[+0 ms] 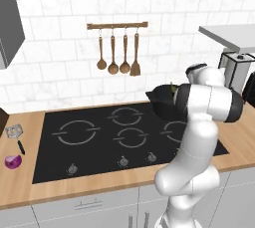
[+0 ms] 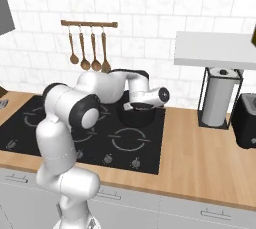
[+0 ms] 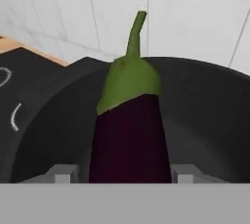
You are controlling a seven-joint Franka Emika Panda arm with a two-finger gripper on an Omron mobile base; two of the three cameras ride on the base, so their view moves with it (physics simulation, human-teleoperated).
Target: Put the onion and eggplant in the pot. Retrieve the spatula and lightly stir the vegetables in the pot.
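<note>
Lowering the eggplant (image 3: 128, 140) into the pot (image 3: 210, 115) calls for spreading both fingers fully before lifting away. The hand (image 3: 117, 174) brackets it over the pot's mouth; whether it grips, I cannot tell. Onion (image 1: 13, 162) and spatula (image 1: 15, 135) wait on the worktop (image 1: 20, 187). No writing is legible.

— Left base view: from behind the white arm (image 1: 199, 137), on its left, facing forward and down over the black glass cooktop (image 1: 99, 142) and wooden tabletop (image 1: 20, 182).
— Right base view: same, from its right; shares cooktop (image 2: 135, 143), arm, wall rail of wooden spoons (image 2: 89, 43).
— Hand view: very near, looking along the tool into the black round deep pot (image 3: 205, 105).
</note>
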